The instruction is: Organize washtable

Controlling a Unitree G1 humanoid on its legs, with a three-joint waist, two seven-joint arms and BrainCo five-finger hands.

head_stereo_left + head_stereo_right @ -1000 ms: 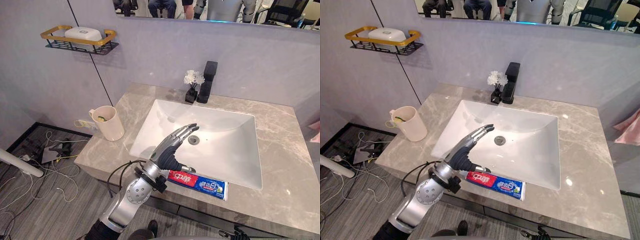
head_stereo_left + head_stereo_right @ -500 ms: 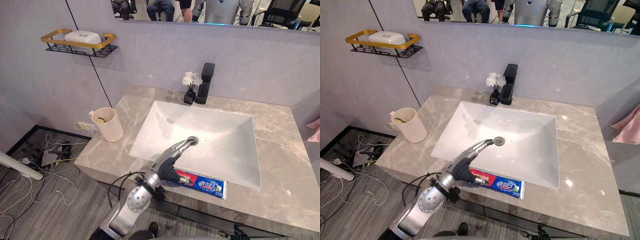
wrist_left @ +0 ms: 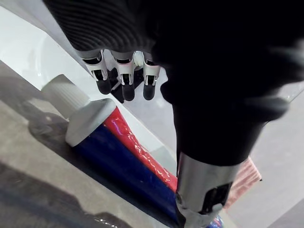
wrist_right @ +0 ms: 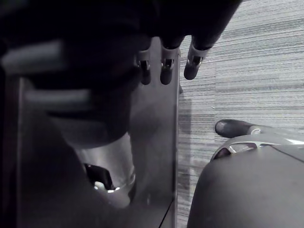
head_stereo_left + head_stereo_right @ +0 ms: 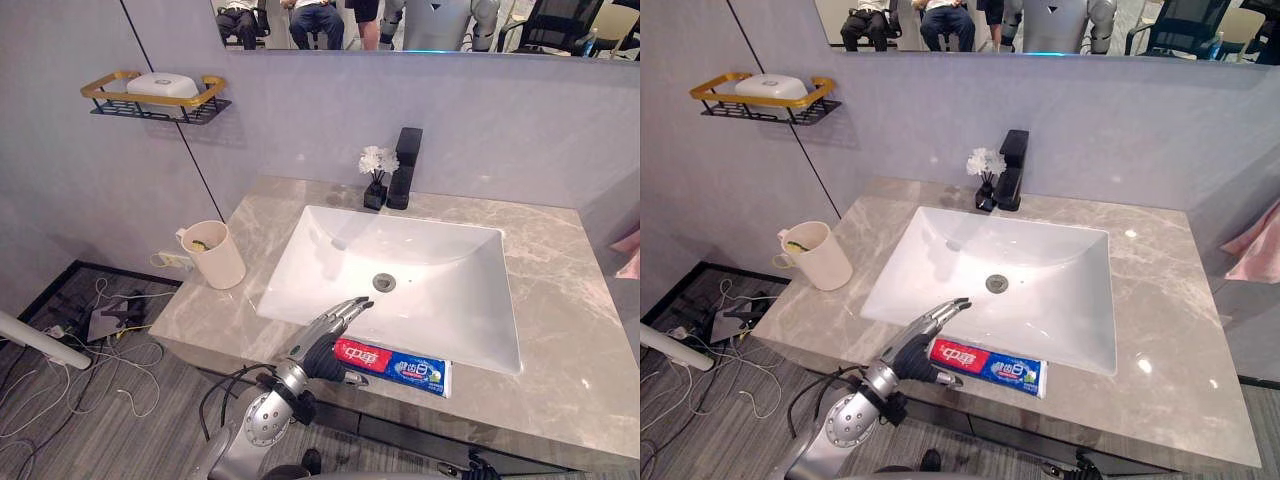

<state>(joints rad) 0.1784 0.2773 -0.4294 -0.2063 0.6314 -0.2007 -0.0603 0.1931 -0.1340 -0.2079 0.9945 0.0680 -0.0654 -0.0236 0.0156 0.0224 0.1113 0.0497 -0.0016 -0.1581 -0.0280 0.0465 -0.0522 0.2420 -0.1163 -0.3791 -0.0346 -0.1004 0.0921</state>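
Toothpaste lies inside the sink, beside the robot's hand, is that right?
No. The toothpaste lies on the counter in front of the sink, not inside it, beside the left hand; the left eye view shows it.

One white basin point(image 5: 455, 305) sat in one grey marble countertop point(image 5: 575, 375), with one drain point(image 5: 384, 283) at its centre. One toothpaste tube point(image 5: 395, 366) lay at 6 o'clock of the basin, on the front edge. One cream cup point(image 5: 217, 256) stood at 9 o'clock. At 12 o'clock stood one black faucet point(image 5: 403, 167) and, just beside it, one small vase of white flowers point(image 5: 375, 176). One wire wall shelf point(image 5: 103, 92) hung at 10 o'clock, holding one white soap-like block point(image 5: 168, 85). One mirror point(image 5: 560, 25) ran along the wall above.
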